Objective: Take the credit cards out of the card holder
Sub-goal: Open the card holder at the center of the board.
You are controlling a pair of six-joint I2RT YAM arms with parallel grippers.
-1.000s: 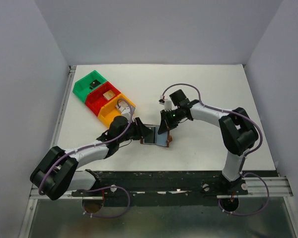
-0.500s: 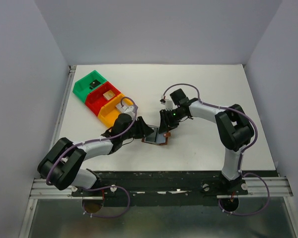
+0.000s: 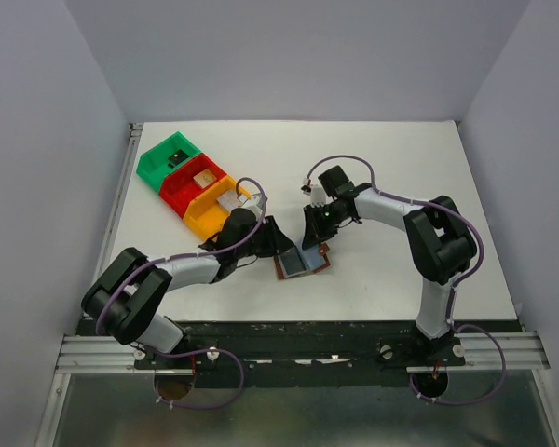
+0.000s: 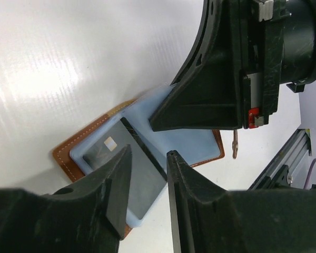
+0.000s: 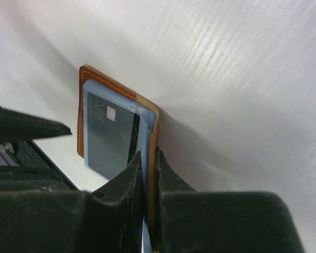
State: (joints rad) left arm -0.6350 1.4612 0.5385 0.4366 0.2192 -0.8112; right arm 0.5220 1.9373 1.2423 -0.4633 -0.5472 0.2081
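The card holder (image 3: 304,264) lies open on the white table, brown leather outside, grey-blue inside. My right gripper (image 5: 150,157) is shut on the upright edge of its right flap (image 5: 154,132). A dark grey credit card (image 4: 146,182) with a small chip and a dark stripe lies flat in the left pocket; the right wrist view shows this credit card (image 5: 106,139) too. My left gripper (image 4: 149,153) hangs open just above that card, one finger on each side of its stripe. In the top view the left gripper (image 3: 278,240) and right gripper (image 3: 313,237) meet over the wallet.
Green (image 3: 172,158), red (image 3: 196,182) and yellow (image 3: 212,212) bins stand in a row at the back left, close behind my left forearm. The wallet's little brown tab (image 4: 235,143) sticks out from its raised right flap. The metal rail (image 3: 298,346) runs along the near edge.
My left arm has reached further right, over the wallet. The right gripper stayed shut on the right flap, and the wallet slid slightly toward the near edge.
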